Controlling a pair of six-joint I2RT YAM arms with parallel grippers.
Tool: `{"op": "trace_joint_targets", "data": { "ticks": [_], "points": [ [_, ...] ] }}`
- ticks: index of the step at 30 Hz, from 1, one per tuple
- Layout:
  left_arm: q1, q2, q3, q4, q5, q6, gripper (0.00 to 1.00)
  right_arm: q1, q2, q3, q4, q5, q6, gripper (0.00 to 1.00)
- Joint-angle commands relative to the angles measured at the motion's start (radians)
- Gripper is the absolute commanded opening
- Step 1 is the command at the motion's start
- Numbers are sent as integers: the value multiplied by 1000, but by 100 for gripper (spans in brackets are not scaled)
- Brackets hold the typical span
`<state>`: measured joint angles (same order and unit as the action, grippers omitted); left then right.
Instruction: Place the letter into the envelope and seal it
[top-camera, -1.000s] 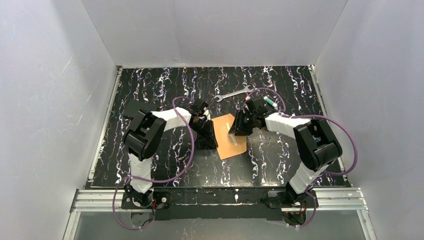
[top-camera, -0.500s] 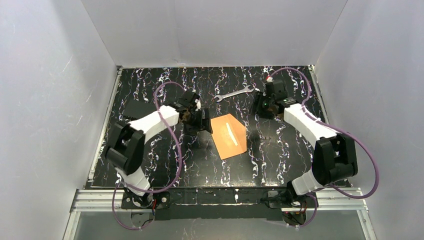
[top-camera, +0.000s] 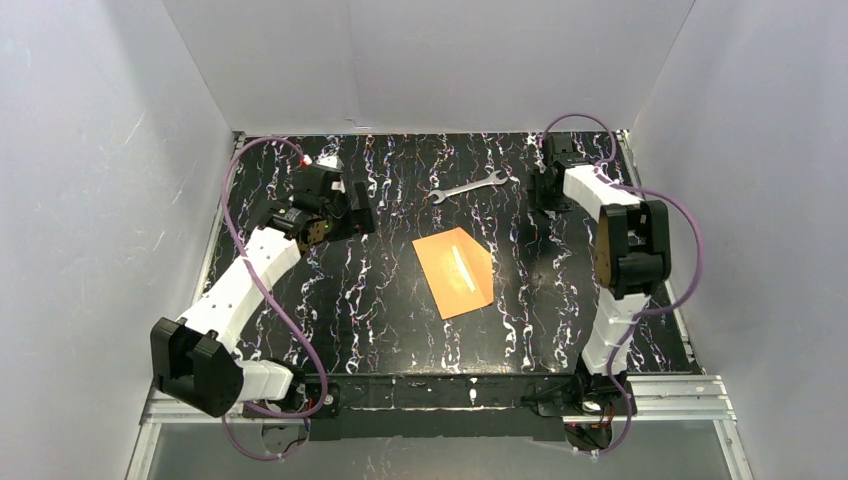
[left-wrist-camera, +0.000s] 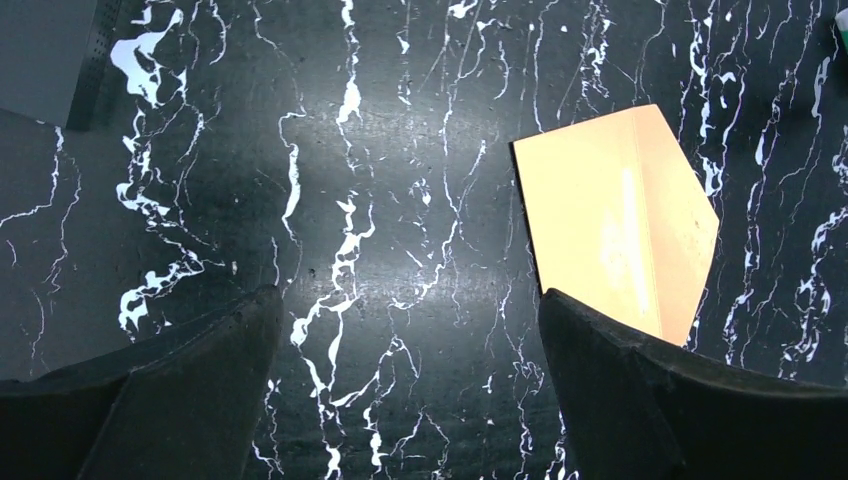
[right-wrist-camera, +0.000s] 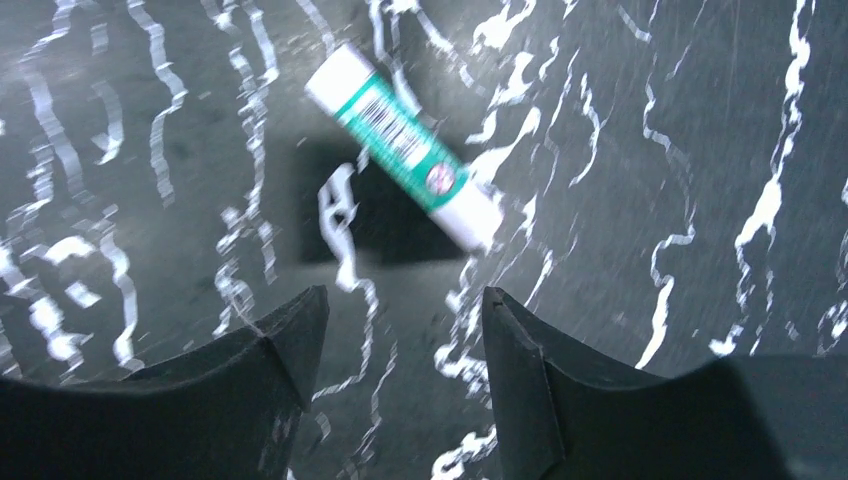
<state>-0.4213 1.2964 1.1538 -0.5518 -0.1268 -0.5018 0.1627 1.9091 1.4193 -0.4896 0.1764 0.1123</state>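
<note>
top view: a second ago both end effectors were at the envelope (top-camera: 455, 272); they have since pulled away, leaving it flat mid-worktop (top-camera: 380, 330). the left end effector (top-camera: 350, 215) is far left, the right end effector (top-camera: 547, 192) far right, past a wrench (top-camera: 468, 186). no letter shows, so it is likely inside.

left wrist: fingers spread wide, empty; the envelope lies ahead, its near corner cut off by a finger. i cannot tell if the flap is stuck down.

right wrist: fingers moderately apart, empty, above a blurred glue stick (right-wrist-camera: 405, 145), so gluing probably comes next.

White-shelled arms (top-camera: 245, 275) with black joints (top-camera: 195, 360) — left hand (left-wrist-camera: 407, 295) and right hand (right-wrist-camera: 405, 292) black too — trail purple cables (top-camera: 226, 195).
</note>
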Motion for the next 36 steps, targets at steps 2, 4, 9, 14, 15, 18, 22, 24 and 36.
{"op": "trace_joint_targets", "data": {
  "ticks": [2,4,9,14,15,18,22,24,36],
  "points": [
    [62,-26,-13,-11,180,32,98,-35,127,185,-49,9,-186,65],
    [64,-38,-31,23,207,36,98,-38,163,222,-44,12,-224,66],
    [71,-1,-5,23,217,61,98,-68,266,322,-100,-141,-288,66],
    [77,51,58,-3,205,88,98,-95,335,386,-155,-340,-321,65],
    [78,58,63,-2,206,89,98,-96,338,391,-155,-348,-322,64],
    [81,76,72,2,217,85,98,-97,353,412,-156,-331,-313,53],
    [83,87,81,7,222,82,98,-92,343,410,-153,-262,-288,34],
    [84,85,85,10,219,83,98,-83,306,368,-119,-212,-299,32],
    [87,26,103,104,550,66,98,-17,-45,141,45,-693,-252,25]
  ]
}}
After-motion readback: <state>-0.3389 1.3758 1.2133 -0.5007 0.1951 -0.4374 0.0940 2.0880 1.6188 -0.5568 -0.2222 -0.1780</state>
